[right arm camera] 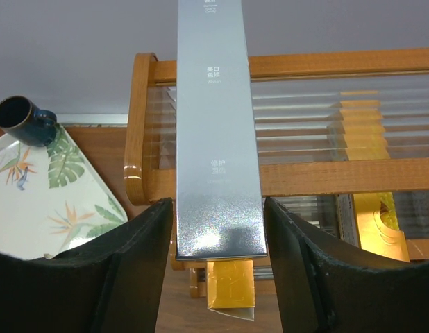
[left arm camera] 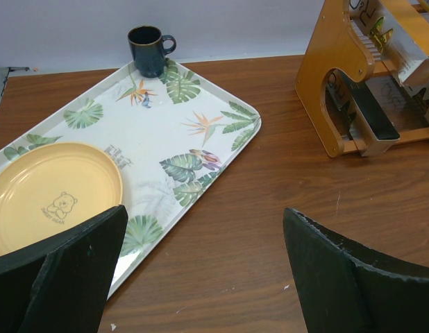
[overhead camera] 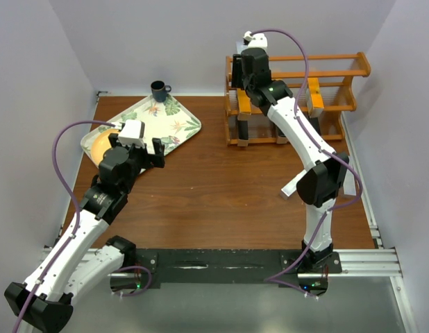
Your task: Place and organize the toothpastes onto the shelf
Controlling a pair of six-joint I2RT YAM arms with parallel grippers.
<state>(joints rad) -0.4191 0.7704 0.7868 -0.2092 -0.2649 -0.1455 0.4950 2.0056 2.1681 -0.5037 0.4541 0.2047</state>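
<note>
Right hand (right arm camera: 218, 206): at the left end of the shelf (right arm camera: 325, 64), in front of its upper rails.

Silver-grey toothpaste box (right arm camera: 214, 139): sits between the right hand's two fingers.
- Long axis runs straight away from the hand and crosses the shelf's horizontal rails at a right angle.
- The near end lies between the fingertips. The far end passes out of the top of the wrist view.
- The broad printed face is turned toward the wrist camera, and the print reads upright.
- The fingers lie just beside both long edges of the box. I cannot tell whether they press on it or stand free of it.
- I cannot tell whether the box rests on a rail.

Other boxes:
- An orange-yellow box (right arm camera: 230, 288) shows its end just below the near end of the silver-grey one, on the same line.
- A second orange-yellow box (right arm camera: 375, 222) lies further right in the shelf, also across the rails.
- A black box (left arm camera: 371, 114) is in the lowest tier, seen past the shelf's side panel.

Left hand (left arm camera: 204, 215): released, fingers spread wide with nothing between them. It hangs over the surface (left arm camera: 270, 180), well apart from the shelf, at the near right edge of the leaf-patterned tray (left arm camera: 221, 104). The tray carries a yellow plate (left arm camera: 48, 201). A dark mug (left arm camera: 148, 48) stands at its far corner.
</note>
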